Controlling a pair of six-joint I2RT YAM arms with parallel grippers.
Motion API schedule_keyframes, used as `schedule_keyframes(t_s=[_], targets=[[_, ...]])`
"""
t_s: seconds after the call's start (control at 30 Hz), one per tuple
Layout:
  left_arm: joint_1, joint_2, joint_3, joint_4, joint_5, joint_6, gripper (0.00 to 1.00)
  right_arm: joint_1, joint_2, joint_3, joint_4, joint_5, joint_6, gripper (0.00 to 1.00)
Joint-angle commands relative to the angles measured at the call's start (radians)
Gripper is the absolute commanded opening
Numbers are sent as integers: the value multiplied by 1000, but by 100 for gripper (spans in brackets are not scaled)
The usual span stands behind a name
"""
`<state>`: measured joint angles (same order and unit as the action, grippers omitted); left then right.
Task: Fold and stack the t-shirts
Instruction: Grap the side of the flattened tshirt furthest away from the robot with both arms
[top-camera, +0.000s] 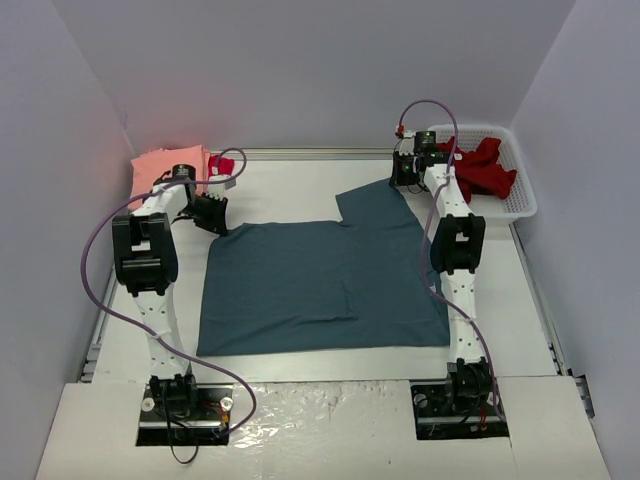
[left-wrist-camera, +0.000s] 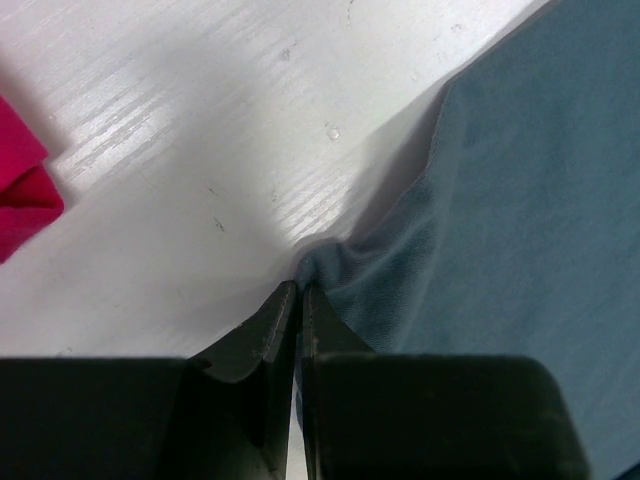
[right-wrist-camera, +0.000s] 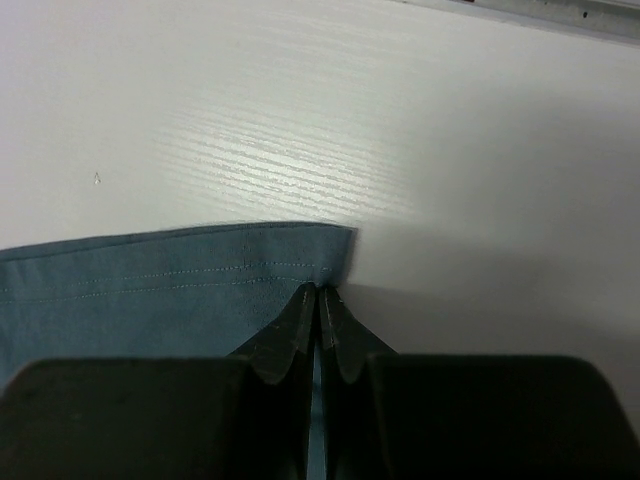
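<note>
A large slate-blue t-shirt (top-camera: 325, 275) lies spread flat on the white table (top-camera: 290, 180). My left gripper (top-camera: 212, 213) is shut on its far-left corner, and the cloth (left-wrist-camera: 500, 200) puckers at the fingertips (left-wrist-camera: 283, 300). My right gripper (top-camera: 405, 168) is shut on the stitched hem (right-wrist-camera: 180, 270) at the shirt's far-right corner. A salmon-pink t-shirt (top-camera: 165, 165) lies folded at the far left with a crimson one (top-camera: 215, 167) beside it; the crimson cloth (left-wrist-camera: 20, 190) also shows in the left wrist view. A dark red t-shirt (top-camera: 482, 170) sits in the basket.
A white lattice basket (top-camera: 520, 195) stands at the far right corner. Grey walls close in on three sides. A metal rail (top-camera: 300, 153) runs along the table's far edge. Both arms reach up along the shirt's left and right sides.
</note>
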<state>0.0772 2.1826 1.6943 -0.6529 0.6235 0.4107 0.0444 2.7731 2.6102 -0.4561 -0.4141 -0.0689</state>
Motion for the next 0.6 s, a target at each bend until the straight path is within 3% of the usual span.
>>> schedule_keyframes(t_s=[0.0,0.57], targets=[[-7,-78,2,2,-57,-18,2,-8,-122,-35,-32,12,-22,0],[3,-179,-50,59,-39,-46,2,-8,-280,-160,-32,18,-62,0]])
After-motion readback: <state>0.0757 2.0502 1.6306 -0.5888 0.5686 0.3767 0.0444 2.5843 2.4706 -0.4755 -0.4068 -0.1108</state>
